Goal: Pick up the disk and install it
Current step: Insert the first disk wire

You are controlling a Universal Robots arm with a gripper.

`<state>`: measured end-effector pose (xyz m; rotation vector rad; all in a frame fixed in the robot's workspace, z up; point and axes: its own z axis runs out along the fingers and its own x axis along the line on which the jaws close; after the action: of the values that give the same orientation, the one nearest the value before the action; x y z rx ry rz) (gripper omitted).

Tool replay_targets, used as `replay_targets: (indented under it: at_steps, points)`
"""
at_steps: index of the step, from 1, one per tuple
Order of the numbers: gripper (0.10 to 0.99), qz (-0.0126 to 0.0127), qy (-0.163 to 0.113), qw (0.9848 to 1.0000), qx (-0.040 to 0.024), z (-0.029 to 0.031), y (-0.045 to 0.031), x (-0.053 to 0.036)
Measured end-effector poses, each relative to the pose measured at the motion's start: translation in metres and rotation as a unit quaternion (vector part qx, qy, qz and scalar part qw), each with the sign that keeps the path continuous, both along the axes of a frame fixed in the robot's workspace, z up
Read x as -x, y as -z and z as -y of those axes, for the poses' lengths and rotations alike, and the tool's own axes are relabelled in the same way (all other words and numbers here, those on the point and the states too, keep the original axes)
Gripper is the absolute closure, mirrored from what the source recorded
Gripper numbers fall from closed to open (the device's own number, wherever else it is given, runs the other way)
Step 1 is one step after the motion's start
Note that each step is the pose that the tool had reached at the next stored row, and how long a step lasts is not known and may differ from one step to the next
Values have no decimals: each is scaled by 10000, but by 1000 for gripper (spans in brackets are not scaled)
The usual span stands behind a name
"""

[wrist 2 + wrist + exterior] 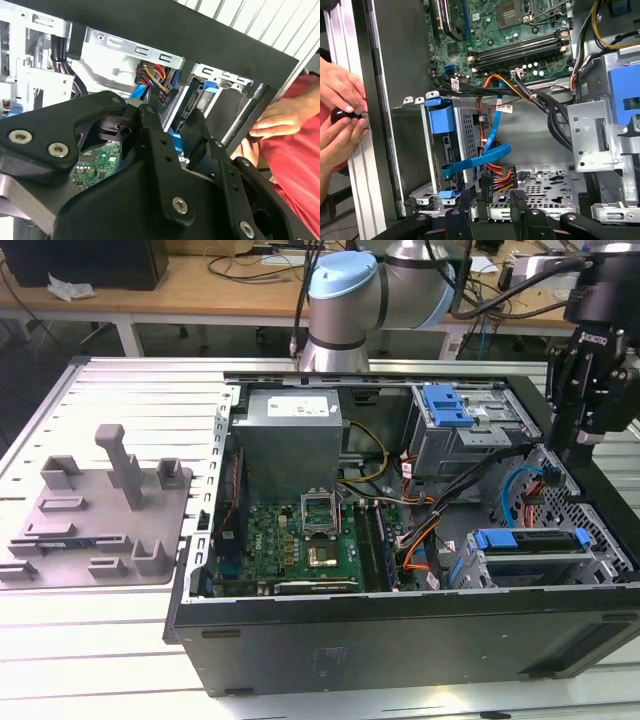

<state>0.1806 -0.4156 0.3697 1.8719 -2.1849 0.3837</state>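
The disk [530, 539] sits on edge in the lower drive cage at the exterior view's right, near the case's front corner. Its blue carrier [441, 117] shows along the top of the slot. My gripper [583, 445] hangs above the case's right end, higher than that cage. In both wrist views its black fingers [520, 197] stand apart with nothing between them, so the gripper [172, 125] is open. It touches neither the disk nor the cage.
A blue latch piece [447, 405] tops the upper grey drive cage. Orange and black cables [505, 87] and a blue ribbon cable [485, 155] cross beside the disk's cage. A person's hands [340, 115] hold a black knob at the case wall. A grey fixture plate [100, 510] lies left.
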Motion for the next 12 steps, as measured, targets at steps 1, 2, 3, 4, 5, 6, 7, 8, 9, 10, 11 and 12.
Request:
replay_targets:
  at_steps: [1,2,3,4,5,6,7,8,9,10,11,12]
  points:
    - [659,0,13,10000,55,-7,17,3]
    - [725,0,21,10000,88,-13,28,4]
    - [792,0,31,9999,134,-25,40,4]
    - [792,0,42,9998,194,-36,56,4]
    - [792,0,48,9998,214,-38,63,4]
    - [792,0,55,9997,234,-40,72,4]
    - [792,0,65,9997,247,-42,86,4]
    - [792,0,78,9997,249,-43,100,4]
    - [792,-2,139,9996,249,-44,126,3]
    - [792,-3,297,9992,249,-44,158,4]
    - [792,-3,364,9990,250,-44,171,4]
    - [792,-4,400,9989,252,-44,179,2]
